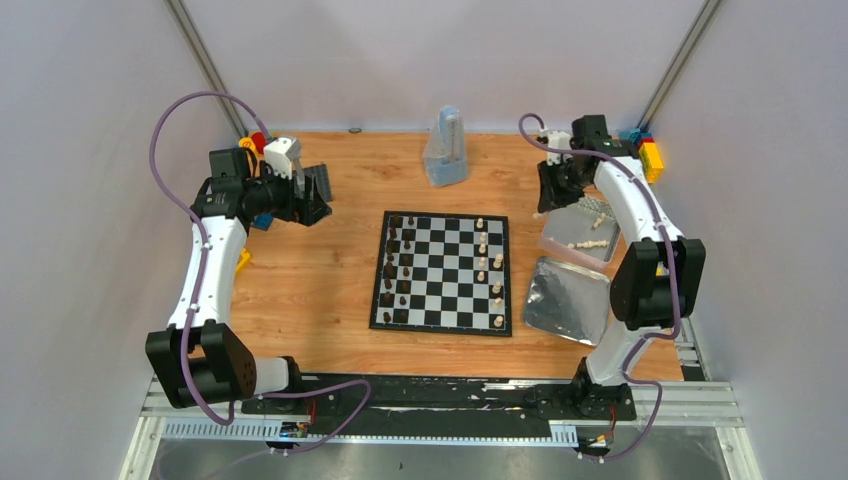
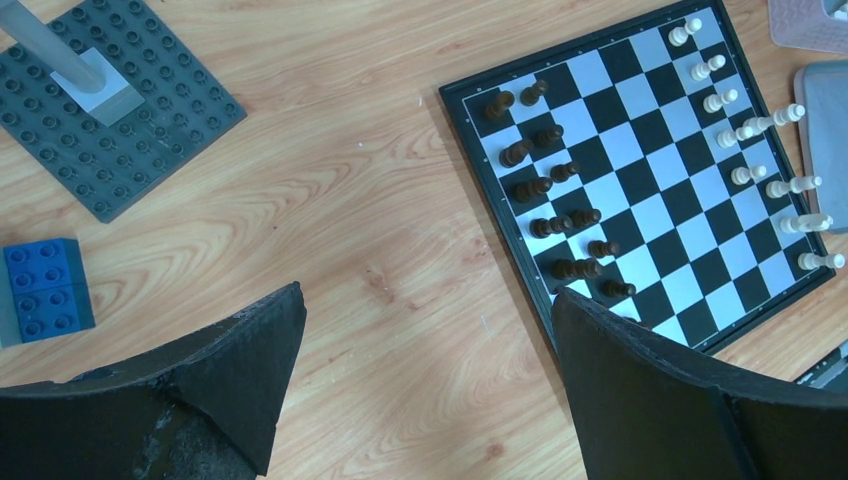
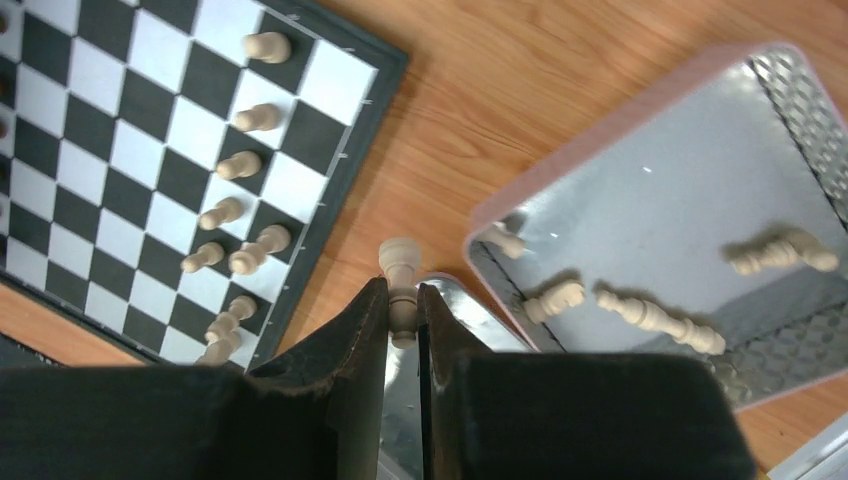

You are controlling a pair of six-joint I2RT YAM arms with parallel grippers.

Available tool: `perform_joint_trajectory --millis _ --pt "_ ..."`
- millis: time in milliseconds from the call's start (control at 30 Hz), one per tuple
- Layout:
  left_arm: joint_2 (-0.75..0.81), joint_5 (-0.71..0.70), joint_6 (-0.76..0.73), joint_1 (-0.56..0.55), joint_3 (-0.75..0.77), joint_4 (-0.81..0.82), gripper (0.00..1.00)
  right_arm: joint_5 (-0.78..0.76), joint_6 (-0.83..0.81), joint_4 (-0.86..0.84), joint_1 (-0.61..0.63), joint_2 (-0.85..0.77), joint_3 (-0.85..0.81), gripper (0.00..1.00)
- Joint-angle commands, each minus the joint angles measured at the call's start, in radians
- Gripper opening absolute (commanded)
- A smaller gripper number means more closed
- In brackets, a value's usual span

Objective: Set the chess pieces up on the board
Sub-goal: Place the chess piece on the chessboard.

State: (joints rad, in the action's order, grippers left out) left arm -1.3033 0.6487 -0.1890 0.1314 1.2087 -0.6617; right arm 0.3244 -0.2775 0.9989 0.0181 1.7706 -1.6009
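A shiny silver metal tray with a pink rim [image 3: 650, 160] is seen on the right side of the wooden tabletop [image 1: 320, 290], and four pale cream turned chess pieces [image 3: 660, 320] are lying on their sides in it. A second silver tray [image 1: 567, 300] is set just nearer the arm bases. The black-and-white checked board [image 1: 450, 262] lies at mid-table; dark pieces [image 1: 397, 265] are stood along its left side and pale ones [image 1: 490, 265] along its right. A pale piece [image 3: 400, 262] is pinched between the narrowly set fingers of the right gripper [image 3: 403, 295], over the wood between the board's right edge and the rimmed tray. The left gripper [image 2: 428, 300] is spread wide over a broad strip of wood between the board's left edge and a dark grey studded baseplate [image 2: 150, 140].
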Motion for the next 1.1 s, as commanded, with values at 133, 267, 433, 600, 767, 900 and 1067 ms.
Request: perform_joint_trajectory --millis 133,267,433,600,767,900,1067 --pt "0.013 -0.008 -0.024 -0.004 0.010 0.007 1.00 -0.037 -0.068 0.138 0.225 -0.040 -0.068 0.00" --pt "0.011 -0.016 -0.027 -0.004 0.006 0.005 1.00 -0.054 -0.102 0.159 0.319 -0.044 -0.053 0.00" --pt "0.010 -0.020 -0.027 -0.004 0.006 0.006 1.00 -0.069 -0.120 0.182 0.402 -0.030 -0.042 0.00" --pt "0.009 -0.022 -0.029 -0.004 0.005 0.005 1.00 -0.082 -0.124 0.187 0.437 -0.011 -0.045 0.00" --pt "0.009 -0.022 -0.030 -0.004 0.004 0.005 1.00 -0.116 -0.121 0.186 0.438 0.023 -0.100 0.00" --pt "0.007 -0.017 -0.029 -0.004 0.002 0.006 1.00 -0.154 -0.127 0.186 0.438 0.064 -0.142 0.00" --pt "0.009 -0.014 -0.031 -0.004 0.000 0.005 1.00 -0.212 -0.146 0.185 0.437 0.127 -0.171 0.00"
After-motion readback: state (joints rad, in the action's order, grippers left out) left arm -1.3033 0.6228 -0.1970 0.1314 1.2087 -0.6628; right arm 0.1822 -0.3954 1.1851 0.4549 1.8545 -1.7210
